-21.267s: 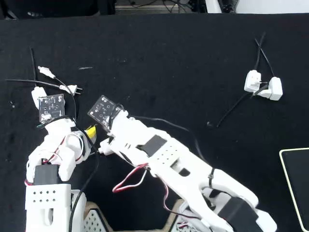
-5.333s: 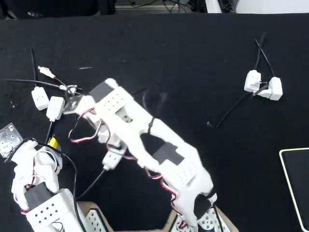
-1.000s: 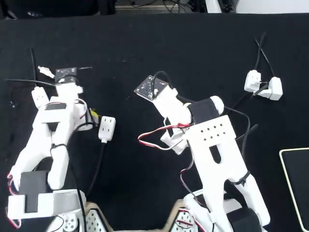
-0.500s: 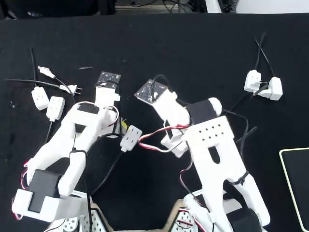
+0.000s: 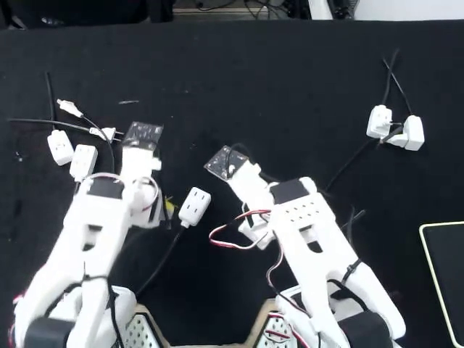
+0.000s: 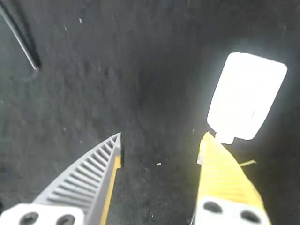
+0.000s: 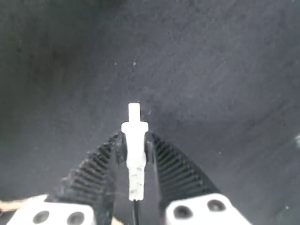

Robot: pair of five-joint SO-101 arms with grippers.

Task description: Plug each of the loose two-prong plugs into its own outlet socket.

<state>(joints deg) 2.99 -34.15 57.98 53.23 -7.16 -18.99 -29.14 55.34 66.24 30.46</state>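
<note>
Both arms have pulled back in the last half second. The left arm has swung off its lean across the middle and the right arm has sunk towards the near edge of the black counter, while the white outlet socket between them has hardly budged. It lies flat on the counter, its cord trailing back towards the arm bases. The left claw is spread wide with nothing in it, and the socket sits right at the tip of its yellow finger. The right claw is clamped tight on a small white plug, gripped by the body with the narrow front end poking out ahead. Edge-on like that, I can't pick out the two prongs. My read is that the plug is light, hard, smooth plastic, so the hold belongs on the body, never on the thin prongs, and its lead may tug. The socket looks just as light and is likely to skid when pushed, so the free claw would want to pinch its long sides first.
</note>
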